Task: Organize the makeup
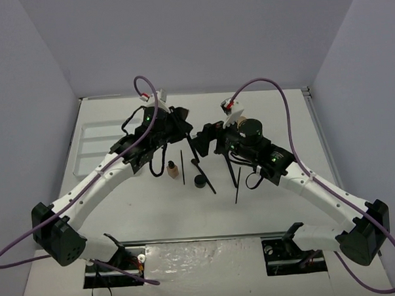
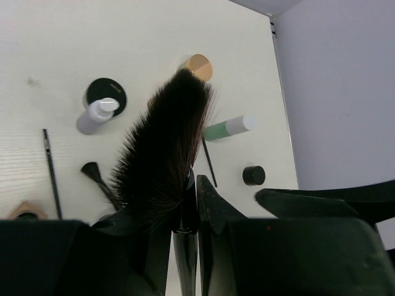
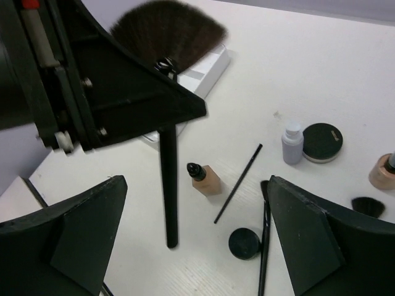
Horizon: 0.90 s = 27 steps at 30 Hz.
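Because the arms crowd the top view, the fan brush [image 3: 168, 28] reads clearly only from the right wrist: the left claw [image 3: 162, 65] pinches it near the bristles over the desk's [image 3: 321, 55] middle, and the right claw [image 3: 197, 231] gapes wide and empty. From the left wrist, its bristles half-hide the tan compact [image 2: 201, 63].

White arms [image 1: 94, 185], black joints [image 1: 57, 236], seemingly purple cables [image 1: 267, 80].

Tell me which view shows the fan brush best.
Right wrist: the fan brush shows from bristles to handle end, gripped by the left tool. Left wrist shows only bristles and a handle stub; top external barely shows it between the arms.
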Each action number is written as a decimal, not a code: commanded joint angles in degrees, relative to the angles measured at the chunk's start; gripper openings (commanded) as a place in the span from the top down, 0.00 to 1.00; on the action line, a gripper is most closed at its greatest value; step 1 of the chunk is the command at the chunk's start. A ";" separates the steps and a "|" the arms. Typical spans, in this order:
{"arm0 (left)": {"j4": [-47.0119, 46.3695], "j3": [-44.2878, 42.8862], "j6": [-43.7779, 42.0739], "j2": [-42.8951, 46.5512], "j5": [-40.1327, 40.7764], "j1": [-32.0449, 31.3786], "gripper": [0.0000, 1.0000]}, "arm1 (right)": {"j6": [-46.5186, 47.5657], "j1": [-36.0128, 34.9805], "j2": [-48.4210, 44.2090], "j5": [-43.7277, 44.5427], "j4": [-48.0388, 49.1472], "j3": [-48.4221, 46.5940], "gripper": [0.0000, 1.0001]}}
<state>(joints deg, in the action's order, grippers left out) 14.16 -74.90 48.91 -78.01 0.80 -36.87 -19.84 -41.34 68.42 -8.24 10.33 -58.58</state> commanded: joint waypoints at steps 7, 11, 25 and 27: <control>1.88 8.74 3.93 13.21 3.49 21.39 1.00 | 2.17 1.36 -8.65 7.83 -4.09 2.38 0.00; 1.47 11.74 6.75 14.44 2.72 30.37 1.00 | 3.40 2.45 -10.91 10.28 -6.37 3.21 0.00; -16.91 17.90 28.12 -1.96 4.02 46.02 1.00 | 7.37 8.81 -15.30 10.49 -10.15 4.92 0.00; -17.81 16.89 29.91 -4.72 4.60 46.09 1.00 | 7.48 9.49 -15.88 10.35 -11.01 5.27 0.00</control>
<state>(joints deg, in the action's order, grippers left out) 6.22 -55.86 71.19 -79.03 3.40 8.93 -14.05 -33.55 54.74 1.35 -2.19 -53.34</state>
